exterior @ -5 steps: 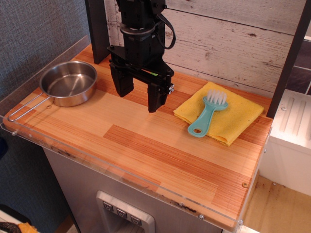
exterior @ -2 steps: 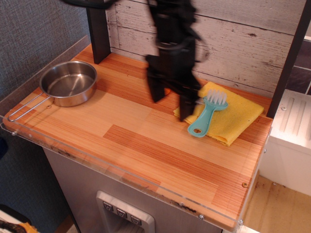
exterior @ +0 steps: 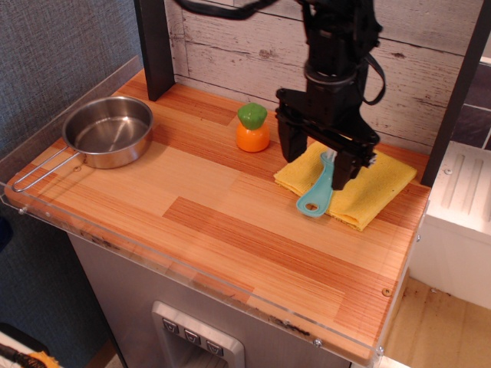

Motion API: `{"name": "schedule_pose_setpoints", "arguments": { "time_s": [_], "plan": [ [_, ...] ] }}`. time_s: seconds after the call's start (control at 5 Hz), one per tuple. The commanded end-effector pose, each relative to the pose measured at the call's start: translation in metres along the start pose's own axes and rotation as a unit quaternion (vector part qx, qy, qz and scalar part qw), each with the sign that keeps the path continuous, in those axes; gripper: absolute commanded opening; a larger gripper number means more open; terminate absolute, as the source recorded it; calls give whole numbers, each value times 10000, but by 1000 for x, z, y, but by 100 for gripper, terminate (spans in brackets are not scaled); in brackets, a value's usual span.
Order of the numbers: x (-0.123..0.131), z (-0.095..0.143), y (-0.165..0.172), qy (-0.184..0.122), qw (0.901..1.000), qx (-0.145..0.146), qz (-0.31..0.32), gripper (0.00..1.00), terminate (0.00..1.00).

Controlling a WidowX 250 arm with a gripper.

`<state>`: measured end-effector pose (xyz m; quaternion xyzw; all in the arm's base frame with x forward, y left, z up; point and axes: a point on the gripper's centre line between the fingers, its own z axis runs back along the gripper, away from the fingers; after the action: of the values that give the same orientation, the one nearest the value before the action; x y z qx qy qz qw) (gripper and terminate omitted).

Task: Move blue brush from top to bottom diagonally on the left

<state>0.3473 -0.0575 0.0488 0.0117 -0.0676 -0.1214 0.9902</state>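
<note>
No writing is legible. The tool point(exterior: 317, 163) hangs with jaws spread wide, straddling the blue brush point(exterior: 316, 194), gripping nothing. The brush lies on the yellow cloth point(exterior: 372, 190), loop end overhanging the cloth onto the counter point(exterior: 207, 222).

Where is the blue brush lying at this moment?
The blue brush lies on the yellow cloth at the right of the table, handle toward the front, directly beneath the open gripper, right of the orange toy.

Pan point(exterior: 108, 132): steel, far left of the counter.
Toy carrot point(exterior: 252, 128): upright, mid-back.
Yellow cloth point(exterior: 368, 192): right side.
</note>
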Motion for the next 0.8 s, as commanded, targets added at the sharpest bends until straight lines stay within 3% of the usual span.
{"name": "schedule_pose_setpoints", "arguments": {
  "time_s": [0.0,0.6],
  "plan": [
    [19,-2,7,-73,9981,-20,606,100,0],
    [11,-21,4,315,9958,-108,852,100,0]
  ]
}}
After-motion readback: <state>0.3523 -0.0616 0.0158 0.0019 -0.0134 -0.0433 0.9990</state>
